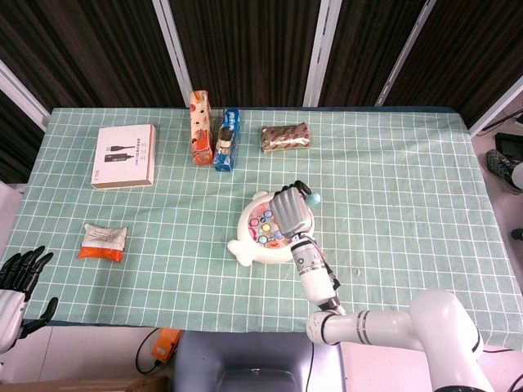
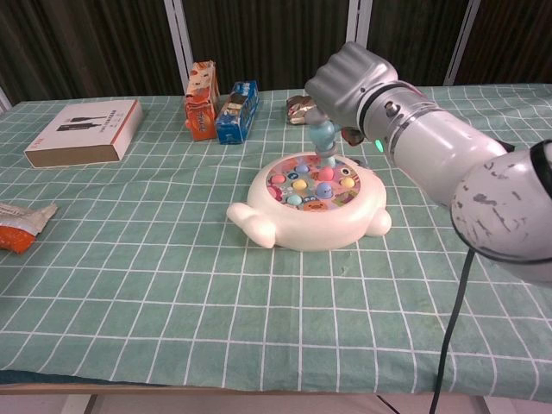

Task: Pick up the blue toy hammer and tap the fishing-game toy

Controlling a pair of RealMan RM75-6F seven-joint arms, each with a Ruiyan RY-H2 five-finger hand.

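Green checked tablecloth (image 1: 409, 180) over a table, dark slatted panels behind. Centre: white fishing-game toy (image 2: 304, 203), coloured fish in its round top. Right hand (image 2: 347, 79) directly above the toy, fingers clamped round the blue toy hammer (image 2: 325, 139); hammer pointing down, head at or just over the fish at the toy's 1 o'clock, contact not certain from either view. Left hand (image 1: 16, 282) at the table's 8 o'clock corner, off the cloth, fingers apart, holding nothing. At 11 o'clock of the toy: orange carton (image 1: 198, 126) and blue packet (image 1: 228, 139) side by side; at 12 o'clock, brown snack bag (image 1: 286, 137). Far 10 o'clock: white box (image 1: 124, 155). At 9 o'clock: orange-and-white pouch (image 1: 103, 242). Progress, as judged: pick-up done, tapping in hand; remaining, completing the tap.
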